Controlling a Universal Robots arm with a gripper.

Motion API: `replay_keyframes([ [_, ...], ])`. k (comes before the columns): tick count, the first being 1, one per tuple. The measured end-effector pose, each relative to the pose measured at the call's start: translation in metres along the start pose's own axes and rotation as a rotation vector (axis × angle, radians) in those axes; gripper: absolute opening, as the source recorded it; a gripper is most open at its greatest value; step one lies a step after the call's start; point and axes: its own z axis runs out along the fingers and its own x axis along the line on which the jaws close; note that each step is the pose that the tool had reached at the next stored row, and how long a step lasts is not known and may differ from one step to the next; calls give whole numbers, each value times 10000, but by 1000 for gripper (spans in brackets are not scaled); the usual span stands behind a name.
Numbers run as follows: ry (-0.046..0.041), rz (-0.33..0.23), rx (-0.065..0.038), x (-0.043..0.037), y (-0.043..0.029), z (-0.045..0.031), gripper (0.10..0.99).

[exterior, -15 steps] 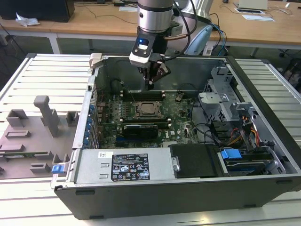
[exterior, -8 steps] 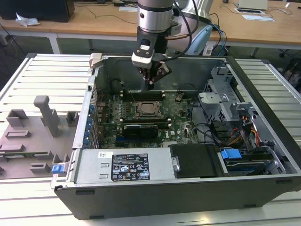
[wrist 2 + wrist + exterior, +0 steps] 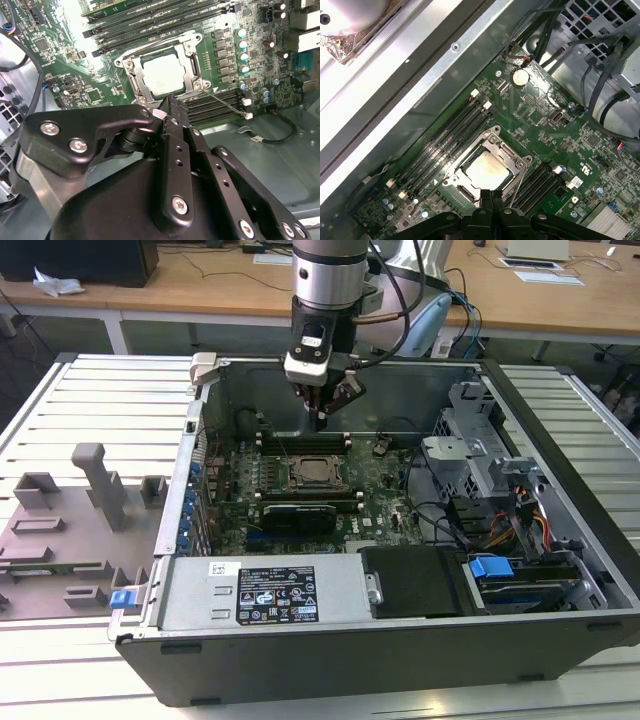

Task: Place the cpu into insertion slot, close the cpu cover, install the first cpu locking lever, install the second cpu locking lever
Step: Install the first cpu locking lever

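Note:
The cpu [image 3: 162, 75] lies flat in the insertion slot [image 3: 298, 468] on the green motherboard, its pale metal top showing. The grey cpu cover [image 3: 191, 62] is folded down around it, framing the chip [image 3: 487, 170] through its window. A thin wire locking lever [image 3: 227, 104] angles out from one socket corner, seen as a slim rod [image 3: 516, 186] in the first wrist view. My gripper [image 3: 320, 422] hangs above the board just beyond the socket's far edge, over the memory slots. Its black fingertips [image 3: 170, 102] are pressed together, shut on nothing.
The board sits deep inside an open computer case [image 3: 330, 650] with tall walls. A power supply [image 3: 265, 595] lies along the front, and a drive cage [image 3: 475, 455] with cables fills the exterior view's right. A grey fixture block [image 3: 70, 530] stands outside the case on the left.

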Motion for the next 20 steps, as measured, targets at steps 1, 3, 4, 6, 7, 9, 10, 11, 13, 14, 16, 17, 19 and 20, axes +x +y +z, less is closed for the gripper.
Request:
replay_keyframes([
  [1,0,-62,-1,0,0,0,106],
  [3,0,-183,-3,0,0,0,106],
  [4,0,-226,-4,0,0,0,106],
  [6,-1,-439,-7,0,0,0,106],
  [7,-1,-540,-8,0,0,0,106],
  [9,-1,-709,-10,0,0,0,106],
  [10,-1,-784,-11,0,0,0,106],
  [11,-1,-830,-11,0,0,0,106],
  [13,-2,-987,-14,0,0,0,106],
  [14,-2,-1042,-15,0,0,0,106],
  [16,-1,-1156,-17,0,0,0,106],
  [17,-2,-1204,-17,0,0,0,106],
  [19,-2,-1303,-19,0,0,0,106],
  [20,-2,-1361,-19,0,0,0,106],
])
